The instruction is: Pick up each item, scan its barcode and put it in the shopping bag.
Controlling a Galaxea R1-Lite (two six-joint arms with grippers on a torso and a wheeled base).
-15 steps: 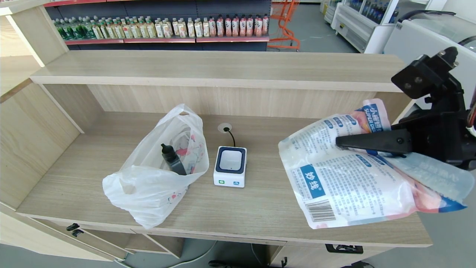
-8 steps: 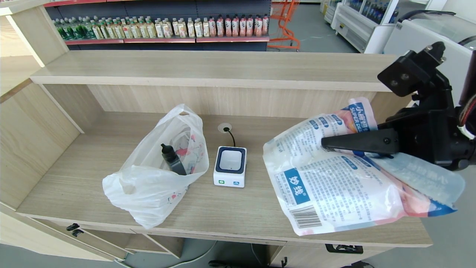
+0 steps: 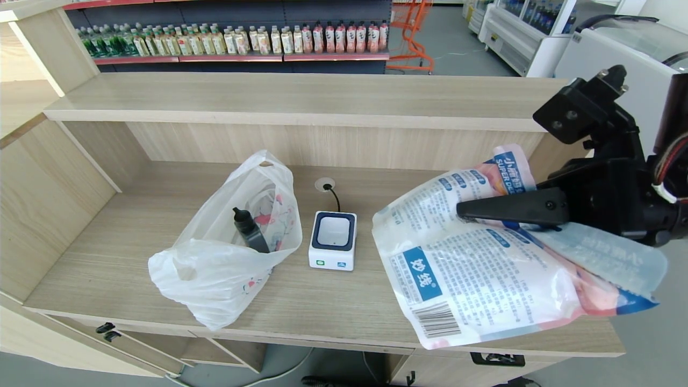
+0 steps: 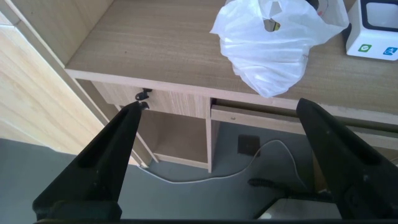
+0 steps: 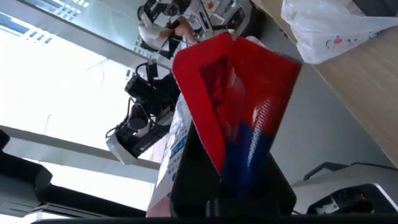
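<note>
My right gripper [image 3: 473,210] is shut on a large white, blue and pink refill pouch [image 3: 473,269], held above the counter's right side, to the right of the scanner. Its barcode [image 3: 438,319] faces up near its lower corner. The white scanner [image 3: 333,239] with a dark blue rim sits mid-counter. To the scanner's left stands the white plastic shopping bag [image 3: 226,252], with a black bottle [image 3: 248,230] inside. In the right wrist view the pouch [image 5: 239,102] shows red and blue between the fingers. My left gripper [image 4: 217,162] is open, raised above counter height off the counter's front left, above the floor.
The wooden counter [image 3: 134,226] has a raised back ledge [image 3: 301,97] and a side wall on the left. A cable [image 3: 334,198] runs from the scanner to a hole behind it. Drawers [image 4: 249,112] sit under the front edge. Shelves of drink bottles [image 3: 242,40] stand beyond.
My right gripper has carried the pouch leftward, toward the scanner. The bag, the scanner and the left arm have stayed put.
</note>
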